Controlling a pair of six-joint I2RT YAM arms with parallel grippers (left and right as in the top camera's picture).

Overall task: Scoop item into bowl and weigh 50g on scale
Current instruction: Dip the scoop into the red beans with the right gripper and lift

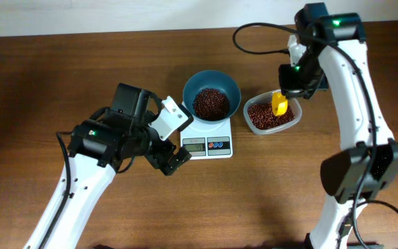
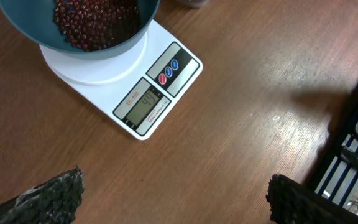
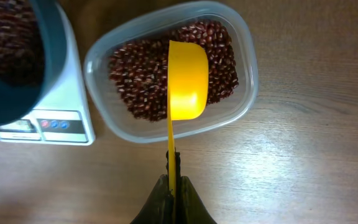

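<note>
Where the small dark red-brown beans (image 1: 211, 102) lie in a loose heap, they cover the bottom of the teal-blue bowl (image 1: 235, 88), which sits on the white scale (image 1: 223, 135) at mid-table. More beans fill a clear plastic container (image 1: 298, 113) just beside it. The left gripper (image 2: 173, 196) hangs near the scale's front, its fingers (image 2: 55, 193) spread wide and holding nothing. The right gripper (image 3: 173, 180) is pinched tight on the thin handle of a yellow scoop (image 3: 187, 81), whose empty cup is over the container. The scale's display (image 2: 143, 107) seems to read 49; the red print beside it is too small to read.
</note>
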